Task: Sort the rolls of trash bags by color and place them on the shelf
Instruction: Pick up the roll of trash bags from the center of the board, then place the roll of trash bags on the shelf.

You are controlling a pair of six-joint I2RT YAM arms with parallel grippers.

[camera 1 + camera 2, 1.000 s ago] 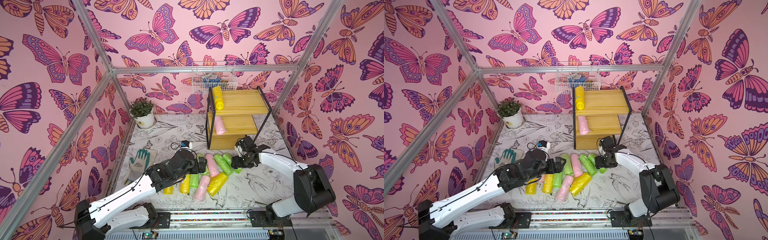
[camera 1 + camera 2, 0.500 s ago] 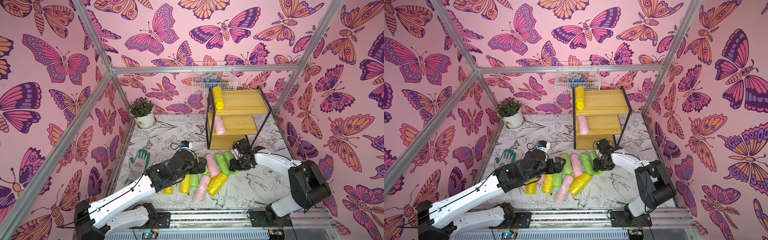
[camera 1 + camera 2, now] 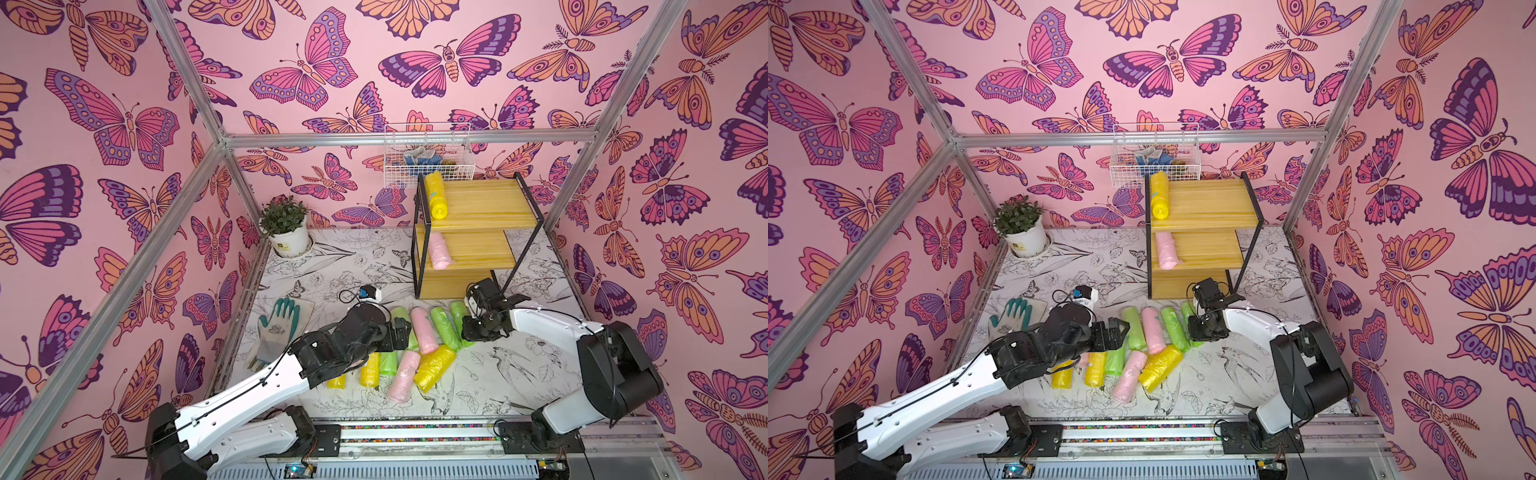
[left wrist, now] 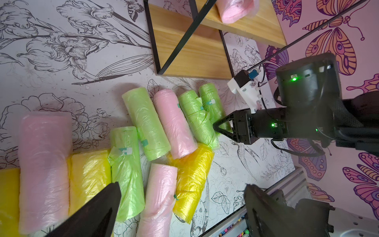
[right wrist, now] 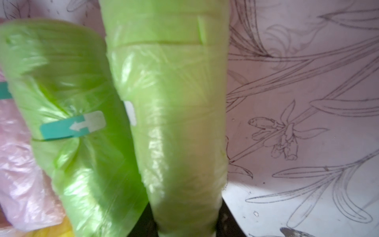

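The shelf [image 3: 486, 203] [image 3: 1208, 203] stands at the back right, with a yellow roll [image 3: 435, 195] on its top board and a pink roll [image 3: 439, 250] on the middle board. Several green, pink and yellow rolls [image 4: 143, 123] lie bunched on the table in front of it. My right gripper [image 3: 467, 328] [image 5: 185, 221] is shut on the near end of the rightmost green roll [image 3: 458, 311] [image 5: 174, 123], which lies on the table beside another green roll [image 5: 67, 123]. My left gripper [image 3: 405, 332] [image 4: 181, 185] hovers open over the pile's left part, holding nothing.
A grey-and-green glove [image 3: 278, 328] lies at the table's left edge and a potted plant [image 3: 286, 232] stands at the back left. A white wire basket [image 3: 428, 158] hangs behind the shelf. A small white-and-blue camera [image 3: 370, 293] sits on my left wrist.
My right gripper has moved left and down onto the rightmost green roll, and its jaws have closed on it. The left arm has stayed put.
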